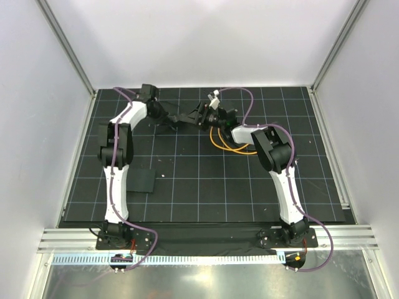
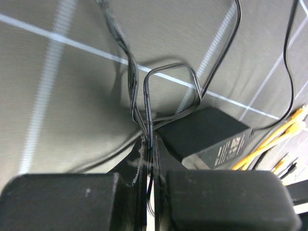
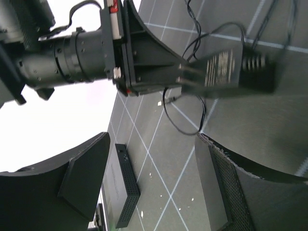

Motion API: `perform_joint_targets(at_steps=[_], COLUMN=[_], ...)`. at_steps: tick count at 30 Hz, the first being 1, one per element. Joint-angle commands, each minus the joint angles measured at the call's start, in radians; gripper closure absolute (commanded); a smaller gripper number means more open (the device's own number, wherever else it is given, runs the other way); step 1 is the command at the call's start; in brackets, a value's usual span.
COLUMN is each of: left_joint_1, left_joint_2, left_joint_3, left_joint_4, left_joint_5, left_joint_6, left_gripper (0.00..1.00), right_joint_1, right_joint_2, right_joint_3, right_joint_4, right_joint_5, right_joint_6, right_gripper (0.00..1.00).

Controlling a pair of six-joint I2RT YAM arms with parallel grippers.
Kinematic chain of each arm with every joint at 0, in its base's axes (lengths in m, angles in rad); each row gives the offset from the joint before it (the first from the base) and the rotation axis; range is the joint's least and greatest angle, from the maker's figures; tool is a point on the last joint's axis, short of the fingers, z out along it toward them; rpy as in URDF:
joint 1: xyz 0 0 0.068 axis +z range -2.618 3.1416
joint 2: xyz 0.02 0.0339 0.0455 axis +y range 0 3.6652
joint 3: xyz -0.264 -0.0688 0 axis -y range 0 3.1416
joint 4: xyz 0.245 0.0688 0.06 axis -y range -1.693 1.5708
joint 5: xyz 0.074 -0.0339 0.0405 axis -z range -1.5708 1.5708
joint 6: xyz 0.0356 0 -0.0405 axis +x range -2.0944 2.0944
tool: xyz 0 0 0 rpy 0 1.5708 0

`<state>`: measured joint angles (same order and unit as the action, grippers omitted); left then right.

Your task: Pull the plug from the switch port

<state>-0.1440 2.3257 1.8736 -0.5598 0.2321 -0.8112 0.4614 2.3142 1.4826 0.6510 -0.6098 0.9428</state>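
Left gripper (image 2: 150, 147) is seen clenched, its blocky matte-black fingers (image 2: 226, 202) pressed together on a thin, glossy black wire (image 2: 146, 96), which is pinched between them and then curls in loose loops over the mat (image 1: 218, 193). That mat is dark and finely woven and is ruled with a white grid. Just beyond the fingertips a smooth, box-shaped adapter (image 2: 202, 132) is found, with a printed label on its end face and a ribbed collar where its wire leaves; whether it is touched by the fingers cannot be told. Slim yellow cables (image 2: 288, 125) are laid beside it. Right gripper (image 3: 151, 139) is held released, its broad, wedge-shaped black jaws spread wide with nothing between them, near the left gripper at the far middle of the mat. The switch (image 1: 144, 180) is placed flat on the mat well apart from both grippers, on the near left, just beside the left arm (image 1: 118, 149), by which part of it is hidden. It is a thin, matte-black rectangular slab with crisp edges that are lined up with the grid. From the right wrist its long axis is seen running along one set of grid lines, and one long side face, patterned with fine openings, is turned toward that camera; whether these are sockets cannot be told.
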Motion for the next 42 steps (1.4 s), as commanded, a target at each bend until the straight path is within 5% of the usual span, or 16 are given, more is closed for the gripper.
perform_joint_targets(at_steps=[1, 6, 9, 13, 19, 31, 36, 42], left_joint_1=[-0.019, -0.042, -0.046, -0.046, -0.046, -0.016, 0.199, 0.31], left_joint_2=[0.014, -0.008, -0.058, -0.169, -0.326, -0.782, -1.032, -1.149], left_joint_3=[0.05, 0.029, -0.02, -0.105, -0.151, -0.493, -0.738, -0.929], left_joint_4=[-0.009, -0.009, -0.009, 0.004, -0.011, -0.181, -0.235, -0.298], left_joint_5=[0.026, 0.032, 0.012, -0.088, -0.16, -0.389, -0.301, -0.301], left_joint_6=[0.009, 0.017, 0.02, 0.052, 0.101, 0.145, 0.118, 0.133], left_gripper=[1.0, 0.99, 0.85, 0.49, 0.38, 0.35, 0.39, 0.35], right_joint_1=[-0.023, -0.047, -0.049, -0.049, -0.043, 0.066, 0.19, 0.407], right_joint_2=[-0.064, -0.062, -0.07, -0.084, -0.111, -0.156, -0.177, -0.171], right_joint_3=[-0.018, -0.051, -0.056, -0.061, -0.071, 0.041, 0.059, 0.045], right_joint_4=[0.091, 0.144, 0.119, 0.084, 0.044, -0.36, -0.427, -0.422], right_joint_5=[0.036, 0.047, 0.062, 0.074, 0.079, 0.171, 0.162, 0.209], right_joint_6=[0.03, 0.079, 0.065, 0.034, -0.012, -0.275, -0.372, -0.383], right_gripper=[0.22, 0.22, 0.22, 0.21, 0.21, 0.22, 0.38, 0.39])
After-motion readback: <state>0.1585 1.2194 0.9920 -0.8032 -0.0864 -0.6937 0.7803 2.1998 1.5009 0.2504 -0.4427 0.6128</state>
